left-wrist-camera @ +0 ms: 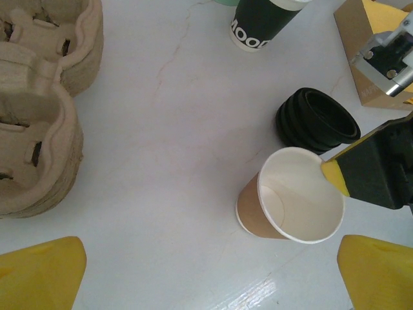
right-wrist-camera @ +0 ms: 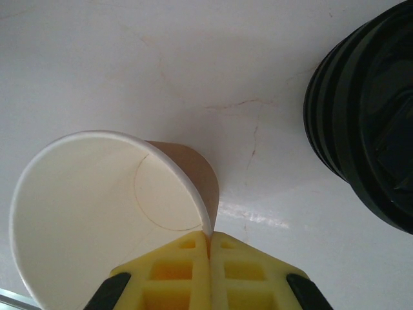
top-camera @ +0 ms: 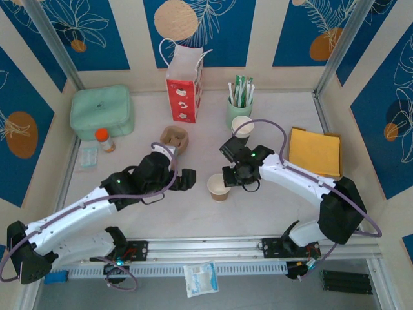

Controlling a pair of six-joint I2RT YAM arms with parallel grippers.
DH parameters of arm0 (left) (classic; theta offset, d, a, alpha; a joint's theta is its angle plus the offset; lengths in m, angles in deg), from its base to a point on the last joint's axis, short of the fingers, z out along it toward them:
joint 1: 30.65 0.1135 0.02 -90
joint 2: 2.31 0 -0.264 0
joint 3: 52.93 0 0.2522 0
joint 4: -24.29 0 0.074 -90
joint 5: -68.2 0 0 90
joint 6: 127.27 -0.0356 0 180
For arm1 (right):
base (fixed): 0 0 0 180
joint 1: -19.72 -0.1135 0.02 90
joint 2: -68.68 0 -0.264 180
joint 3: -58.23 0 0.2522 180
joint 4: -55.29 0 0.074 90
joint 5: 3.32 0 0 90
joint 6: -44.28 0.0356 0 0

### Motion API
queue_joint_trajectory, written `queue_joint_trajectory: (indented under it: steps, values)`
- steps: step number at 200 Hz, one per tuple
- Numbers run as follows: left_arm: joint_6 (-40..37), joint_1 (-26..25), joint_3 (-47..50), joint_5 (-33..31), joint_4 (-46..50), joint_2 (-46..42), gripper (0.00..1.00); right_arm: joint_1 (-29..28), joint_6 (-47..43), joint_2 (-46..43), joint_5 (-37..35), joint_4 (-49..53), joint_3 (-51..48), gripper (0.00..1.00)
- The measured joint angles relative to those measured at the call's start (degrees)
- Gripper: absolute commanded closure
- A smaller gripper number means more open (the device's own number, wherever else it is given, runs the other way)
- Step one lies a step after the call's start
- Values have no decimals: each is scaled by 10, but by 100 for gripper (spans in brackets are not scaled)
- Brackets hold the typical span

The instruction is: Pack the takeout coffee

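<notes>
The tan paper cup [left-wrist-camera: 290, 203] stands open on the desk [top-camera: 161, 210] between the two arms, near the middle. It is white inside, empty, and has no lid on it. Just beside it, on the far side, sits a stack of black lids [left-wrist-camera: 317, 121], close to the cup; whether they touch cannot be told.

Further back stands a black-sided cup [top-camera: 242, 126], also open, and behind that a mint-green cup [top-camera: 238, 108] holding upright sticks. A brown cardboard cup carrier [left-wrist-camera: 39, 110] lies to the left of the tan cup, its wells empty. A red and white paper bag [top-camera: 185, 84] stands at the back. A mint-green box [top-camera: 102, 112] with its lid closed sits at the back left, with a small orange-capped bottle [top-camera: 103, 140] in front of it. A flat yellow pad [top-camera: 314, 152] lies at the right.

The right end effector [right-wrist-camera: 208, 240] is clenched, its yellow fingers pressed together on the rim of the tan cup, pinching the cup wall. The left end effector [left-wrist-camera: 210, 258] is released, its fingers spread wide, hanging above the desk near the tan cup and holding nothing.
</notes>
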Motion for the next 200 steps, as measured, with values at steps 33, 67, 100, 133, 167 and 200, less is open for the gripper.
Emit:
queue_joint_trajectory:
  steps: [33,67,100,133,167,200]
  values:
    - [0,0,0,5,0,11,1,7,0,-8,0,-7,-14,85]
    - [0,0,0,9,0,23,1,9,3,-16,1,-9,-16,65]
    - [0,0,0,11,-1,27,1,10,1,-51,0,6,-12,54]
    - [0,-1,0,11,-1,27,0,38,-10,-90,-16,36,16,52]
    - [0,-1,0,15,-5,29,1,69,-38,-74,-70,67,38,52]
    - [0,-3,0,17,-10,31,0,92,-70,-18,-74,87,68,53]
